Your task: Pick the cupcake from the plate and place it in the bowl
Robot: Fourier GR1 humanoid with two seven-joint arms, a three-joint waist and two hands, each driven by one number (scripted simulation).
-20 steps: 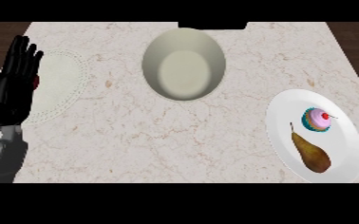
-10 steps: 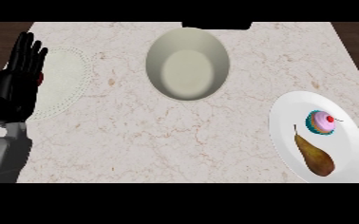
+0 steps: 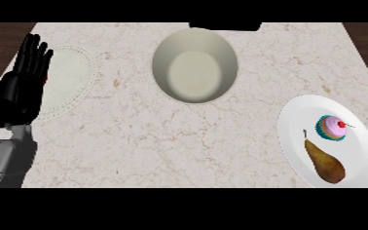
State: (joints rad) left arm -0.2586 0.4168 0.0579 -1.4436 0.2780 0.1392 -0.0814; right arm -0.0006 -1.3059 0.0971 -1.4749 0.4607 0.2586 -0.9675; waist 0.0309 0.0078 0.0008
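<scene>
The task is sitting at its very start, judging by how things lie: the small cupcake with pink frosting, a teal wrapper and a red cherry on top is resting on the round white plate at the right edge of the frame, toward the lower right, and nothing is touching it. A brown pear is lying on the same plate just below the cupcake, its stem pointing up and left, past the cupcake's left side; the two look close but apart.

The large, deep, off-white oval bowl is sitting at the upper centre of the pale marbled stone bench, well apart from the plate.

Only the left robot hand is showing, at the left edge of the frame, black, with its fingers straight and pointing upward, open and holding nothing. It is overlapping the edge of a flat, round, cream-coloured mat with a dotted border. The right robot hand is not in view.

The next move, as I judge it, calls for a robot hand coming in over the plate, closing around the cupcake without knocking the pear beside it, then lifting it and carrying it up and left to the bowl.

No brands, labels or writing are showing anywhere.
</scene>
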